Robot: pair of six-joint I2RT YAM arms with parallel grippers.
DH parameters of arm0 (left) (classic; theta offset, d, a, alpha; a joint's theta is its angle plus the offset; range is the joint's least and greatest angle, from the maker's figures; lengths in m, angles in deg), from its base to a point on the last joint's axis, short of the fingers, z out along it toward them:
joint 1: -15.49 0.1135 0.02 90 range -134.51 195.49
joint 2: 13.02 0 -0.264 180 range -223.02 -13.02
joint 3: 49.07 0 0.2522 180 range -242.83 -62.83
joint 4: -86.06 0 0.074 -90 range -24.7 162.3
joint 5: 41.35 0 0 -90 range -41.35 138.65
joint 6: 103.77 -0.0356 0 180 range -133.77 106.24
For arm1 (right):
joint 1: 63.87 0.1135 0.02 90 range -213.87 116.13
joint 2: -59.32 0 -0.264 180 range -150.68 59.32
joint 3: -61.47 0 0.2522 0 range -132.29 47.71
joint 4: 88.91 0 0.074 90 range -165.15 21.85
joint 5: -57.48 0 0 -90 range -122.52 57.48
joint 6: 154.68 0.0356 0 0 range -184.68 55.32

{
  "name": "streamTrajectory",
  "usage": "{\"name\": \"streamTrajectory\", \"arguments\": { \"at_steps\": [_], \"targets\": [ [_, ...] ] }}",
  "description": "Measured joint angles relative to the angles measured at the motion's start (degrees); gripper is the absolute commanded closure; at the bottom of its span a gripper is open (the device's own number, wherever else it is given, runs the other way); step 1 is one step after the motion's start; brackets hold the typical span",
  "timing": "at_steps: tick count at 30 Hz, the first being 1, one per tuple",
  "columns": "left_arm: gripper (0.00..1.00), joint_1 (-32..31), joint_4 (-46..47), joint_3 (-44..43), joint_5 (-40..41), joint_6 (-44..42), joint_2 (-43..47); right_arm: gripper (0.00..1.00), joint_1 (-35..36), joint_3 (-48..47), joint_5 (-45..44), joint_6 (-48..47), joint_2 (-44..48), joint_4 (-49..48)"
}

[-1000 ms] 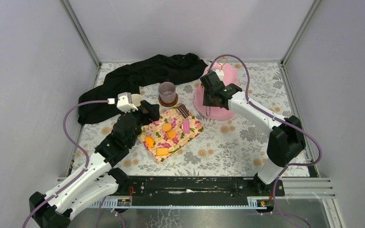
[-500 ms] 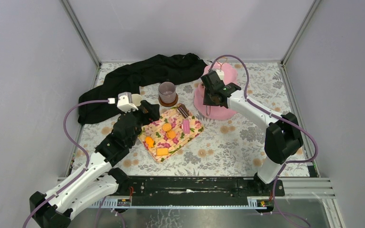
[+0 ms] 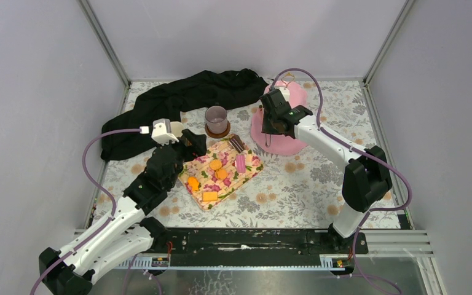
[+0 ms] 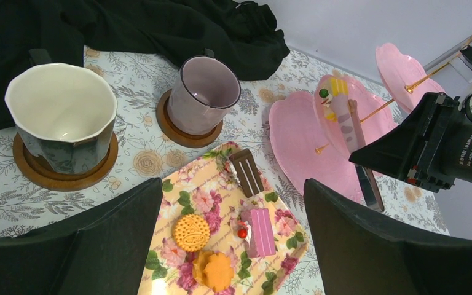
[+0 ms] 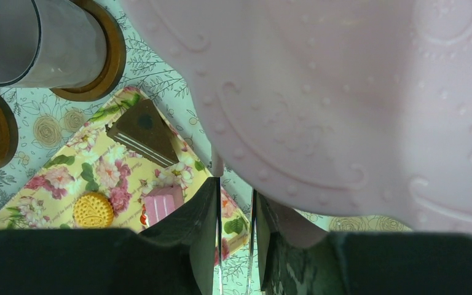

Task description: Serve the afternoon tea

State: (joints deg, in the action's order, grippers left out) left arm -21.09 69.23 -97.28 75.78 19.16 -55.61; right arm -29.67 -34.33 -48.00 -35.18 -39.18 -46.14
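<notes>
Table covered in a grey flowered print. Black cloth [image 3: 178,98] heaped from the far edge toward the far-left corner. Just in front of it, two mugs, each on a round wooden coaster [image 4: 34,172]: dark mug with cream inside [image 4: 61,117], left; mauve-grey mug [image 4: 204,92], right, near but apart. Floral napkin [image 4: 209,203] mid-table, set cornerwise, carrying a brown cake [image 4: 246,172] at its far corner, a pink cake [image 4: 262,232], a round biscuit [image 4: 192,232], a scalloped orange biscuit [image 4: 217,271], an orange piece [image 3: 193,183] and a yellow square [image 3: 209,196] toward the near corner. Left gripper [image 3: 192,145] hangs over the napkin's far-left edge, jaws wide apart, nothing in them; its wrist hides part of the dark mug from above. Pink tiered stand [image 3: 283,144] is right of the napkin; a pale mauve piece with a yellow top [image 4: 347,117] lies on its middle tier. Right gripper [image 5: 233,196] is low at the stand, jaws a narrow slit apart, most likely stopped on something; a pink tier blocks most of its camera.
</notes>
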Motion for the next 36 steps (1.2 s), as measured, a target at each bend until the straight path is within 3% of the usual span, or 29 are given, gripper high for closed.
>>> {"name": "streamTrajectory", "arguments": {
  "at_steps": [30,36],
  "targets": [
    [0.08,0.6,0.1,0.0,-0.3,0.1,-0.2,0.87,0.0,1.2,-0.6,0.1,0.1,-0.2],
    [0.08,0.6,0.1,0.0,-0.3,0.2,-0.2,0.74,0.0,1.6,-1.4,0.1,0.1,-0.1]
  ]
}}
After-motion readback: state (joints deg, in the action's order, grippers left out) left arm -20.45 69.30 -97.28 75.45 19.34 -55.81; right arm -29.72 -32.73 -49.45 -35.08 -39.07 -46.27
